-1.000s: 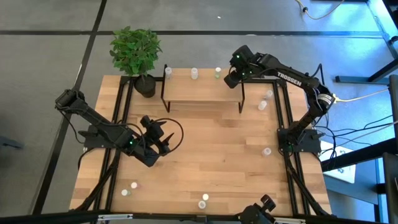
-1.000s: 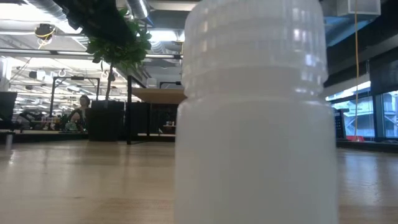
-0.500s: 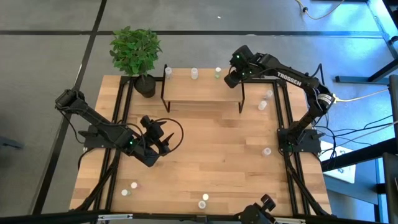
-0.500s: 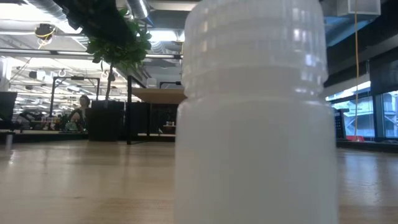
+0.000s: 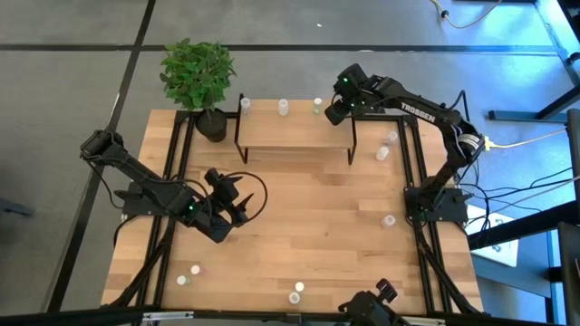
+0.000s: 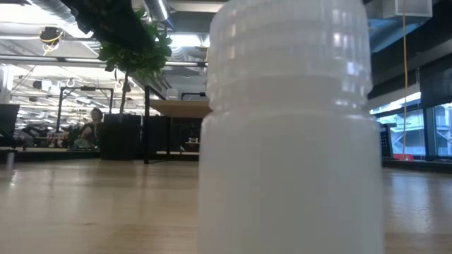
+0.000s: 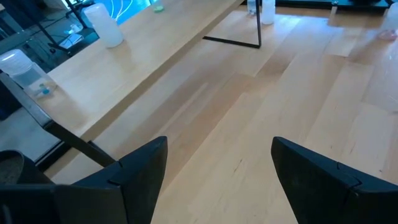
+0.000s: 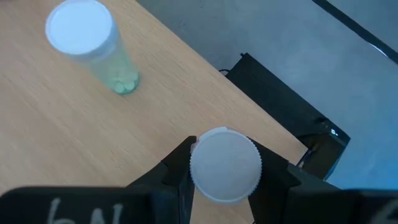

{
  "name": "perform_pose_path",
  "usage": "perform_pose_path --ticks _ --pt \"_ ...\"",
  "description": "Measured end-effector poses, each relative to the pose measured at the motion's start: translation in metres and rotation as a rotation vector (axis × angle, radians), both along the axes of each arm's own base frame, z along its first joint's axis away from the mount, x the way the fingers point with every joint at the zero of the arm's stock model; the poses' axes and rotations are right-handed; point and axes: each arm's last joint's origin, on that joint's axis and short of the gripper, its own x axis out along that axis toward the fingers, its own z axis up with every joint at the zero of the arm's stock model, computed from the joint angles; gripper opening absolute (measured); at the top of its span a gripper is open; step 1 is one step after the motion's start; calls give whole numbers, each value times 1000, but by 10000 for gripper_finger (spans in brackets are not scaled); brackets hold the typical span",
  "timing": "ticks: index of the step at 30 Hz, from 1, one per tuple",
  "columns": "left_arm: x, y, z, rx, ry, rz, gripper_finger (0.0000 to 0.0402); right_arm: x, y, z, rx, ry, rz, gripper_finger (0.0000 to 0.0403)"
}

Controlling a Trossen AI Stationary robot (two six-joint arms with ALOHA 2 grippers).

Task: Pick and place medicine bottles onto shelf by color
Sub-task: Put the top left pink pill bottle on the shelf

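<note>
A: Table [image 5: 308, 226] first: we've got the shelf [image 5: 294, 129] along its far edge, and the right arm has crept a touch further over the shelf's right end since a second ago.

B: Small shift, but we read it as lining up the drop. Right pincer [image 8: 225, 180] is clamped on a white-capped bottle [image 8: 225, 164], hanging above the shelf board near its corner.

A: And a bottle with green pills [image 8: 93, 45] already stands there, close by but not touching.

B: So placement isn't done yet; we'd guess release comes next.

A: Left pincer [image 7: 214, 168]? Fingers spread, nothing held, parked over the table's left-middle, unmoved.

B: Loose bottles wait near the right edge [image 5: 382, 153] and the near edge [image 5: 296, 293].
</note>
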Motion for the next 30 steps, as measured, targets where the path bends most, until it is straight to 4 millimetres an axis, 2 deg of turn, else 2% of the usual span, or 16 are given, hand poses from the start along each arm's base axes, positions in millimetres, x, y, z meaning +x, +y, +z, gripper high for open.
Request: perform_pose_path --ticks 30 --pt "0 0 0 0 0 0 283 0 1 -1 8 3 4 122"
